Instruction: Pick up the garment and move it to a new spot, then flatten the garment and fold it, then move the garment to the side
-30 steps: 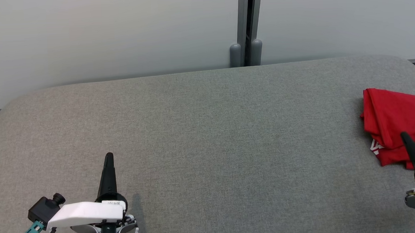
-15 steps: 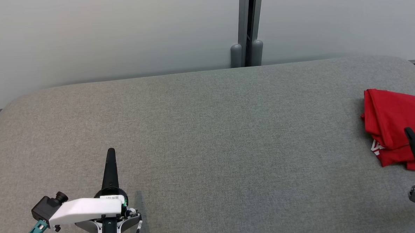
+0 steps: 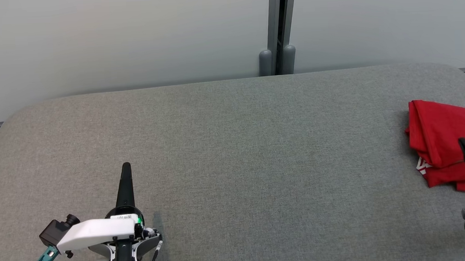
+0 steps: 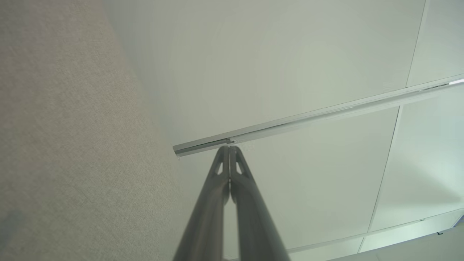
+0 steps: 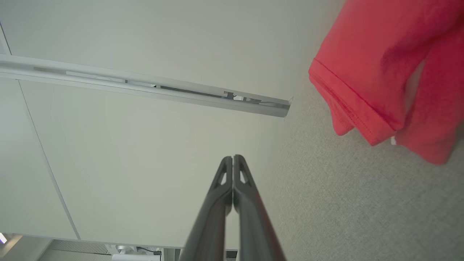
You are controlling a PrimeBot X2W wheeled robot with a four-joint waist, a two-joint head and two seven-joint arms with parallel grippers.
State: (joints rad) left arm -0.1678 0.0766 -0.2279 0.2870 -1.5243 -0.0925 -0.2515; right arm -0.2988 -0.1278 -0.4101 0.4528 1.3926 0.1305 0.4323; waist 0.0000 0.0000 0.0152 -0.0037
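Observation:
The garment (image 3: 439, 141) is a red shirt with white print, folded into a compact bundle at the far right of the grey padded table (image 3: 233, 146), partly cut off by the head view's edge. Its hemmed folds also appear in the right wrist view as the garment (image 5: 384, 69) at the upper right. My right gripper (image 3: 464, 144) is shut and empty, its tip in front of the bundle's near edge. At the lower left my left gripper (image 3: 126, 166) is shut and empty, far from the garment. Both wrist views show each gripper's fingers pressed together: left gripper (image 4: 229, 148), right gripper (image 5: 232, 157).
A pale partition wall with a grey vertical post (image 3: 278, 30) runs behind the table's far edge. The table's rounded corners show at the far left and far right. Broad bare fabric lies between the two grippers.
Both grippers have edged forward on the table, away from me, staying shut. The right gripper has also slid slightly right, toward the view's edge. The garment has not moved.

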